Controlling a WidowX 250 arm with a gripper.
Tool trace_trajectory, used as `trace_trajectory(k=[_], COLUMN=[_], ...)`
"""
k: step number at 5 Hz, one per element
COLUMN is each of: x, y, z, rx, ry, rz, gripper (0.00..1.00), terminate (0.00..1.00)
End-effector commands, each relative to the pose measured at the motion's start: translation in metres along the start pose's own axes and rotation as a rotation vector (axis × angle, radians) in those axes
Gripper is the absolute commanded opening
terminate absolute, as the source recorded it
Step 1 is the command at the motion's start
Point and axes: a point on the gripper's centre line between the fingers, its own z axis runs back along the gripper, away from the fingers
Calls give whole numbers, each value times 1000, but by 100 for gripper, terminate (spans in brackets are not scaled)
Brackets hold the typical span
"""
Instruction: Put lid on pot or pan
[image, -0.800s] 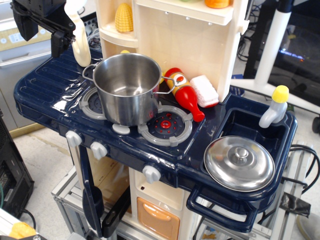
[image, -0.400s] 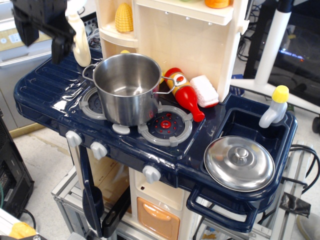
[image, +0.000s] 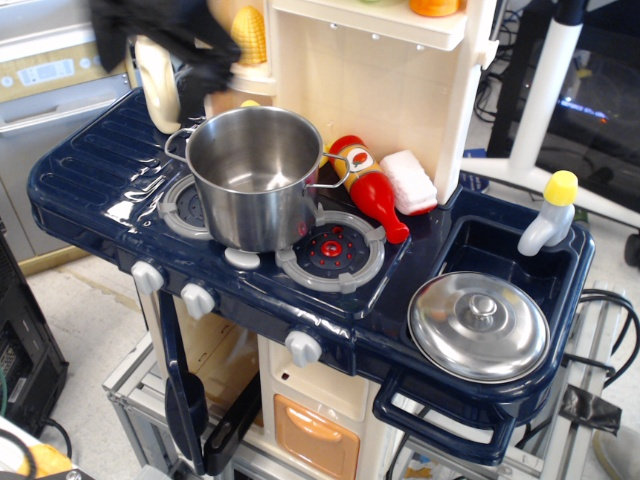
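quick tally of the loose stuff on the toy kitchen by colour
Steel: 2, the pot and the lid
Red: 1, the ketchup bottle
Yellow: 1, the corn cob
White and pink: 1, the sponge
Cream: 1, the bottle behind the pot
Total: at least 6

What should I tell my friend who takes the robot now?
Tool: the blurry black tool is up at the top left, behind the pot; it is open, and it holds nothing visible.
Things: the tall shiny steel pot stands open on the left burner. The round shiny steel lid with a knob lies over the sink on the right.
Done: nothing.
Left: grab the lid, put it on the pot.
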Motion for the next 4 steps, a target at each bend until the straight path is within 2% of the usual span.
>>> trace_trajectory(k=[1, 2, 3, 4], x=[7, 9, 14, 21], y=[-68, -119, -174, -233], z=[35, 45, 42, 35], rx=[-146, -204, -273, -343], ry=[52, 64, 60, -3], rz=[38, 16, 55, 85], gripper=[100, 100, 100, 100], terminate=[0, 0, 0, 0])
